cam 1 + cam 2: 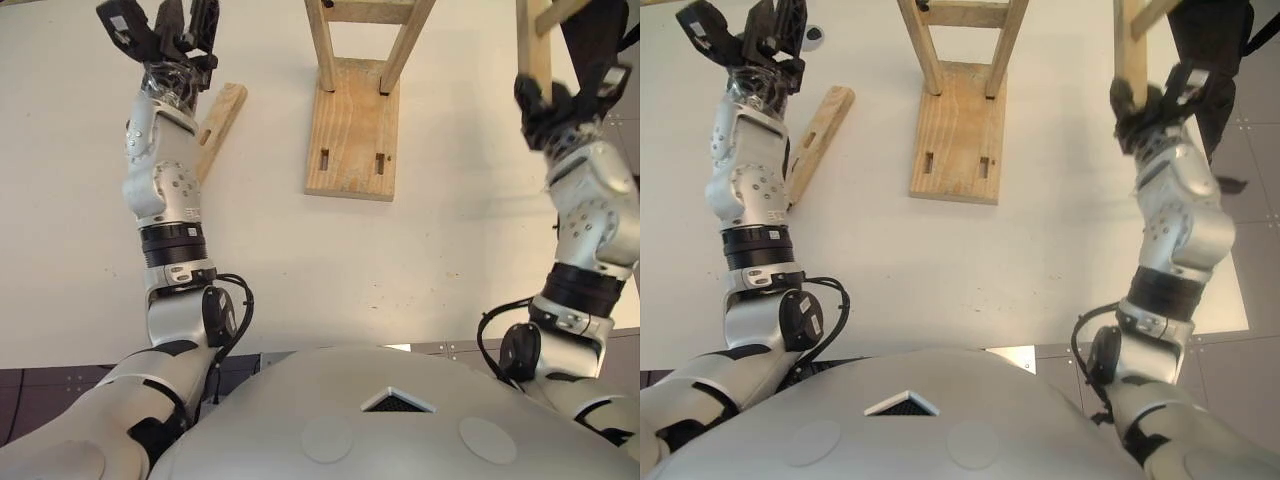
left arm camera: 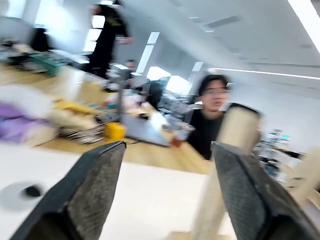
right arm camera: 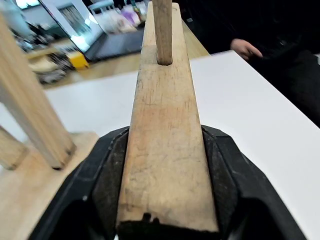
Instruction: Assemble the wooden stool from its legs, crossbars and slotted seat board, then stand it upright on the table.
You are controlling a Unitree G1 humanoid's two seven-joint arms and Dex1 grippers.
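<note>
Bare white worktop [image 1: 420,260] lies closest. Farther in, at the centre, the seat board [image 1: 350,150] lies flat on it, its long side running near to far. Two slots [image 1: 324,157] are cut side by side through the board's near end, and both are open. At the board's far end two legs [image 1: 322,45] stand upright out of it, one on the left and one on the right. A crossbar [image 1: 365,10] joins them higher up.

Left of the board and well apart from it, a loose leg [image 1: 222,120] lies flat on the worktop. It is angled, with its far end toward the board and a slot showing on its upper face. The left arm passes over its near end and hides that part.

On the right, near the worktop's right edge, the right tool [image 1: 572,90] is pinched on the held leg [image 3: 165,150]. Its two fingers press against the opposite faces of the wood at the lower end. This piece rises from the tool, to the right of the seat board and apart from it. A crossbar is plugged into a slot in its face.

Farthest off, at the far left, the left tool [image 1: 160,22] is raised with its fingers spread wide. Beside it a small dark round thing [image 1: 815,35] sits on the worktop.
</note>
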